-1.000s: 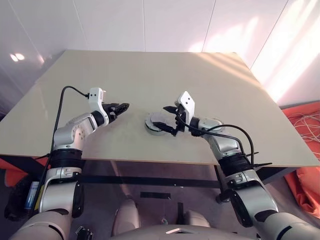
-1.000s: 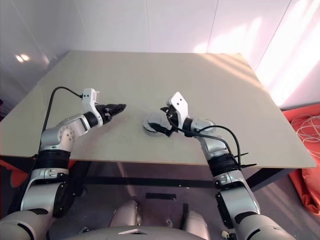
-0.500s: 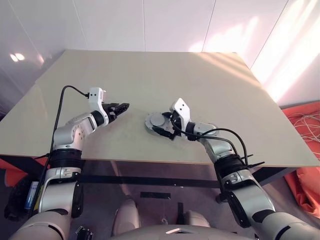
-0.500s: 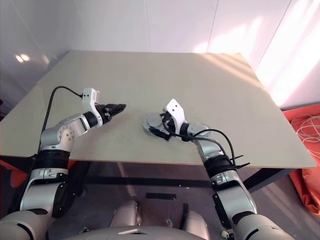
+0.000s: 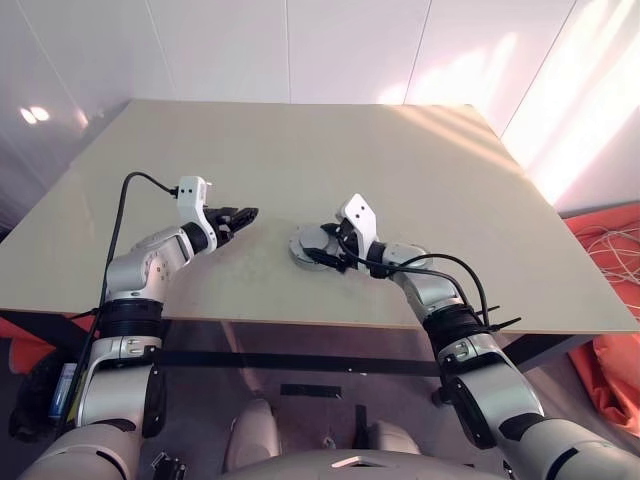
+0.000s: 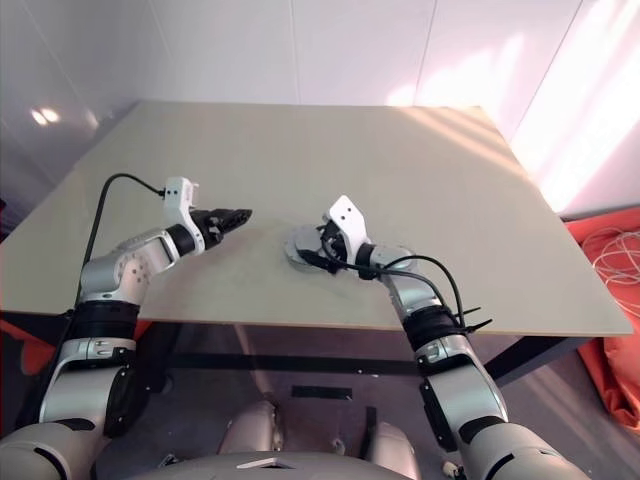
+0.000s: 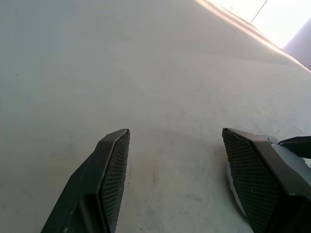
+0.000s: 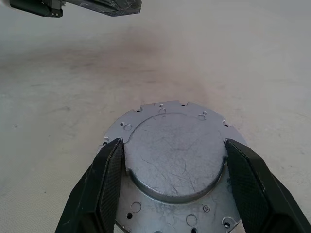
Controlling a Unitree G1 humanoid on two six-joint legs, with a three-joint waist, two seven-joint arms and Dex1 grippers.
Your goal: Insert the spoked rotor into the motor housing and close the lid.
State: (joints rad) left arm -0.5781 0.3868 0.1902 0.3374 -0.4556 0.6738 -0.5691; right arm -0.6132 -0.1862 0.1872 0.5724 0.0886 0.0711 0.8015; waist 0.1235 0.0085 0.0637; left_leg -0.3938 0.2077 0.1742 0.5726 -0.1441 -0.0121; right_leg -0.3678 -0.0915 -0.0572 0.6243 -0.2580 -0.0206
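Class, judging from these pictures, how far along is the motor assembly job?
Done, it seems: the lid already sits closed on the motor housing on the table; whether the rotor is inside cannot be seen. In hand: the right gripper straddles the lid, fingers at its rim. The left gripper hovers open, empty. Left to do: perhaps pressing or letting go.

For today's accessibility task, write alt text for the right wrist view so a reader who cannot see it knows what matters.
The right gripper's two black fingers straddle a round grey metal motor assembly lying flat on a beige table, one finger at each side of its raised closed top. The left gripper hangs beyond it.
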